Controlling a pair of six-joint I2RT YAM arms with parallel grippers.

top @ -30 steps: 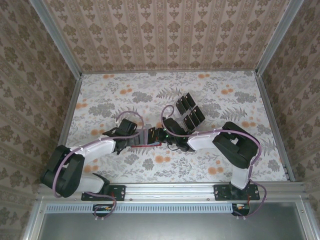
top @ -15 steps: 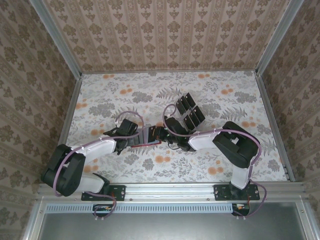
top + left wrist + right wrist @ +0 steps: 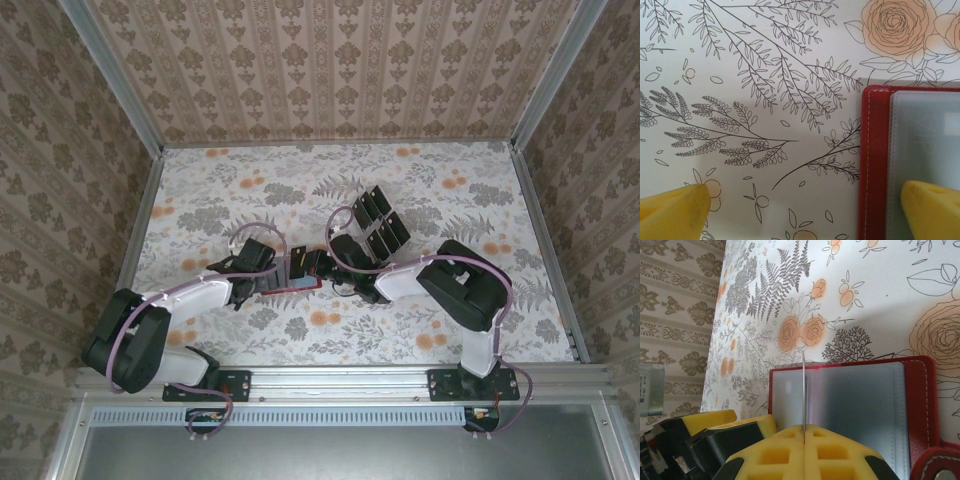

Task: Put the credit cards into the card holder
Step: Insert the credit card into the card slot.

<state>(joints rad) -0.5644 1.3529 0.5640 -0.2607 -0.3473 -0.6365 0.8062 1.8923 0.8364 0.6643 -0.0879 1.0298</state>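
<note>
Card holder (image 3: 850,395) is lying open and flat on the floral tablecloth (image 3: 450,300), near the table's middle, where the two grippers are meeting. Red leather-like border with pale stitching is framing a smooth grey lining (image 3: 925,140). Judging it soft, pliable and light, so likely to slide on the cloth if pushed sideways.

Right gripper (image 3: 804,432) is pinching one card (image 3: 803,390) between closed yellow moulded pads. Card is standing on edge and showing as a thin straight line above the holder's centre fold. Its colour is not readable from this angle. Judging it stiff, thin and nearly weightless, with slippery flat faces. Best hold is across the faces near one short end, leaving the leading edge free to enter a pocket.

Left gripper (image 3: 805,210) is standing wide open, gripping nothing. One yellow fingertip (image 3: 932,207) is sitting over the grey lining at the holder's edge, though contact is not clear. The other is over bare cloth. Judging it placed to pin the holder down.

Remaining credit cards (image 3: 378,225) are standing in rows further back on the table, dark, glossy and alike, just beyond the right arm.
</note>
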